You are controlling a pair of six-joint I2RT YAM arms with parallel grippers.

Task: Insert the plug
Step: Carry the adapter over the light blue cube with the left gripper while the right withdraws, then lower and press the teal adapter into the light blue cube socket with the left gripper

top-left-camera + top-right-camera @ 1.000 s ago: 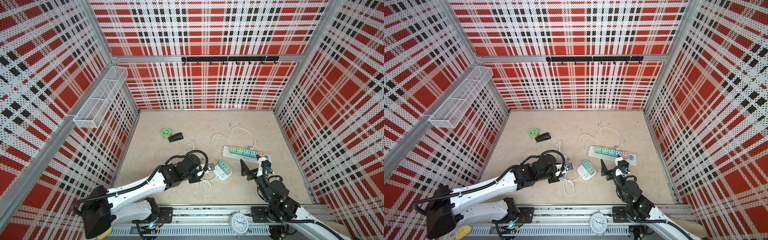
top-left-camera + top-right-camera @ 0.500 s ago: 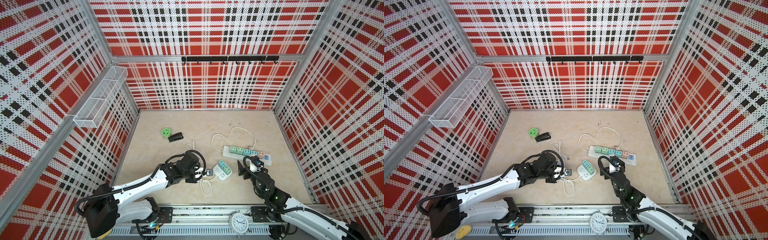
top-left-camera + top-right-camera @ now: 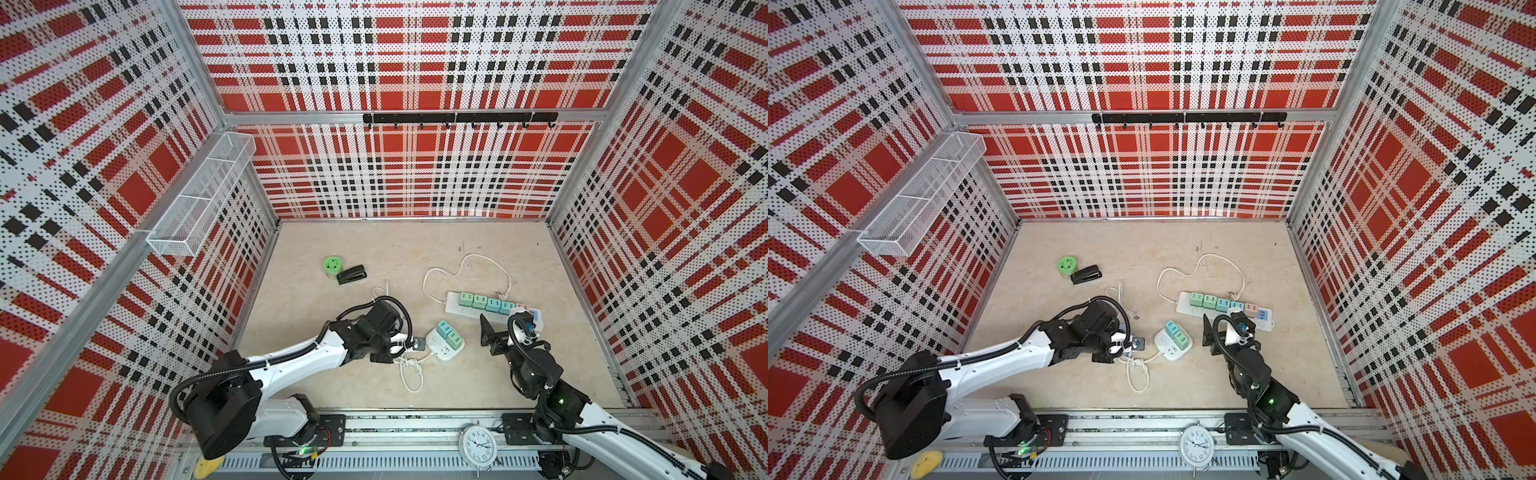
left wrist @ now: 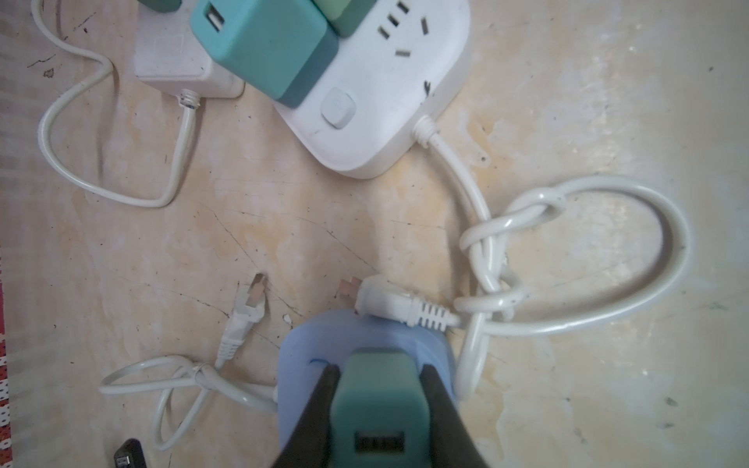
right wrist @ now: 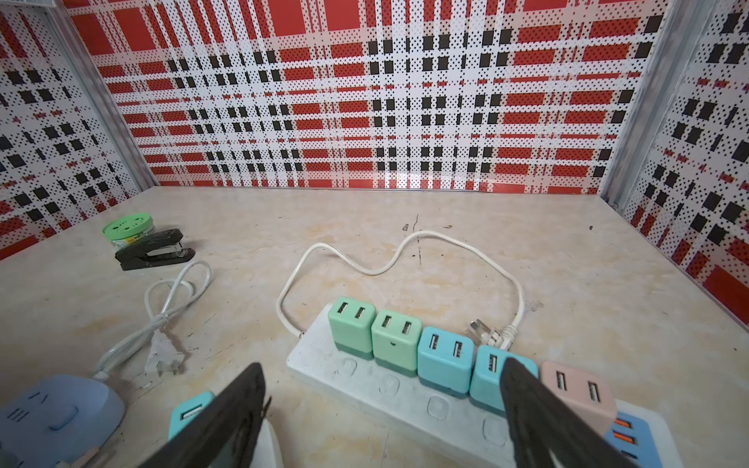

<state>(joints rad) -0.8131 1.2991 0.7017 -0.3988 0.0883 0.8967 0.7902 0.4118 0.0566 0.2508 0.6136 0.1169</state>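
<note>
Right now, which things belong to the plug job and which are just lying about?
Job: dark teal cube charger, clamped in the shut left pincer; light blue socket block beneath it; small white power strip with a free socket.
Lying about: green round tub; black stapler; white alarm clock.

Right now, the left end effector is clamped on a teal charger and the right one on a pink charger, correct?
No: the right end effector is open, gripping nothing; the pink charger sits in the power strip. The right wrist view shows it.
</note>
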